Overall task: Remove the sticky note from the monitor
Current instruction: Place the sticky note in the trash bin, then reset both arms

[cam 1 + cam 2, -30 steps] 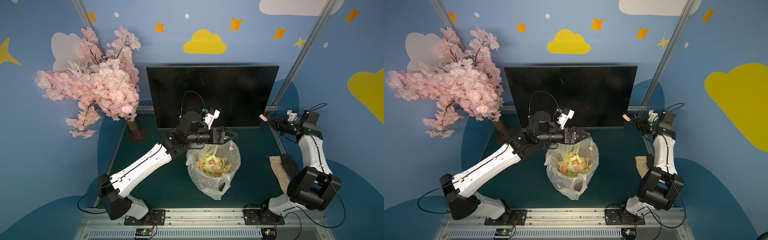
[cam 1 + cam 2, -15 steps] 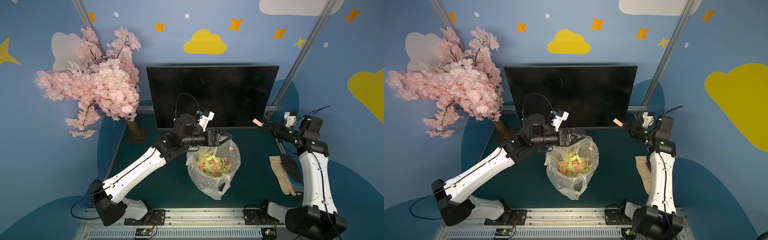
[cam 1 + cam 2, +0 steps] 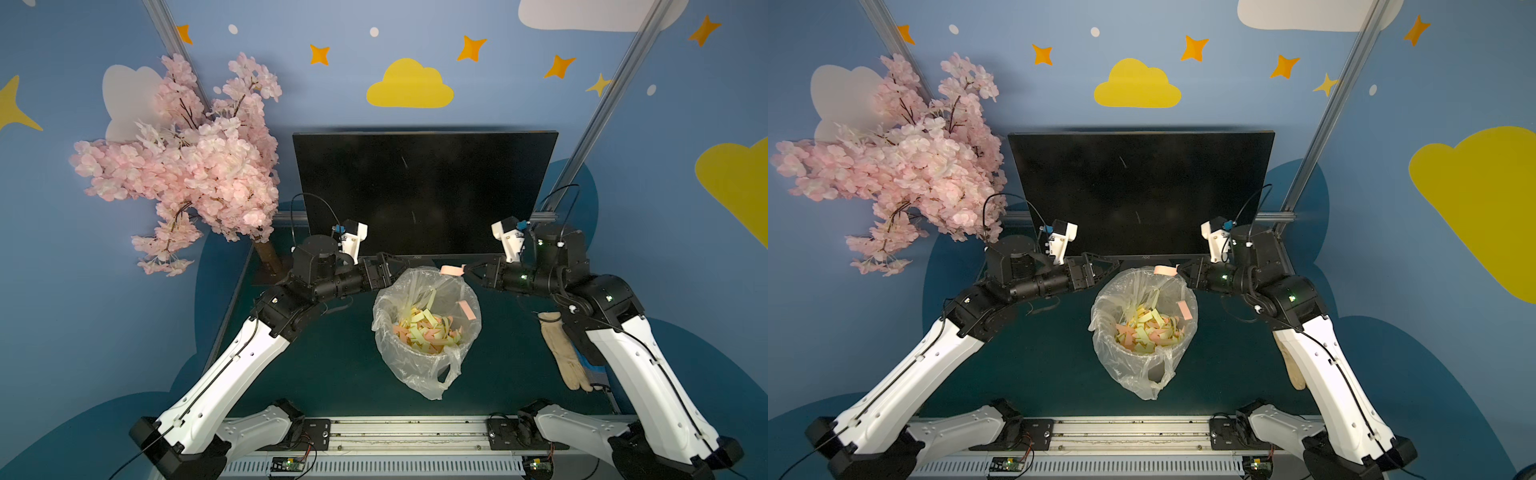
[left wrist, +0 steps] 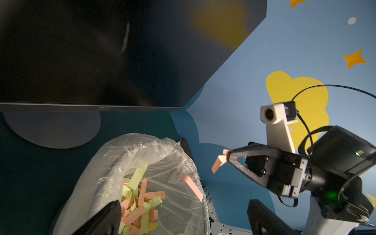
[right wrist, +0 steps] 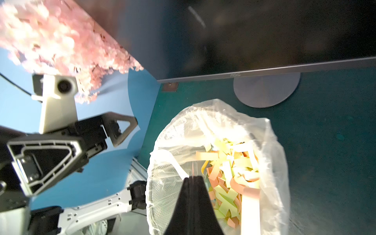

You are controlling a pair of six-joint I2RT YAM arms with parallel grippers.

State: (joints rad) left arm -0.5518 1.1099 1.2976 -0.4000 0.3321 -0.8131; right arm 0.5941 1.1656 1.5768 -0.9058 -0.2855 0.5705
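Observation:
The black monitor (image 3: 424, 191) (image 3: 1140, 191) stands at the back of the table, and I see no note on its screen. My right gripper (image 3: 467, 270) (image 3: 1179, 271) is shut on a pink sticky note (image 3: 452, 270) (image 3: 1165, 270). It holds the note above the far rim of the bag-lined bin (image 3: 386, 332). In the left wrist view the note (image 4: 218, 162) hangs from the right gripper's tips (image 4: 228, 157). My left gripper (image 3: 409, 270) (image 4: 183, 215) stands open and empty at the bin's far left rim.
The bin (image 3: 1104, 332) holds several yellow and pink paper strips, and one pink strip (image 3: 467, 309) sticks to the bag's inner wall. A pink blossom tree (image 3: 187, 166) stands at the back left. A beige glove (image 3: 565, 357) lies on the table under my right arm.
My right arm has swung from the monitor's right edge to the bin, carrying the pink note. My left gripper has drawn back a little to the left, still open.

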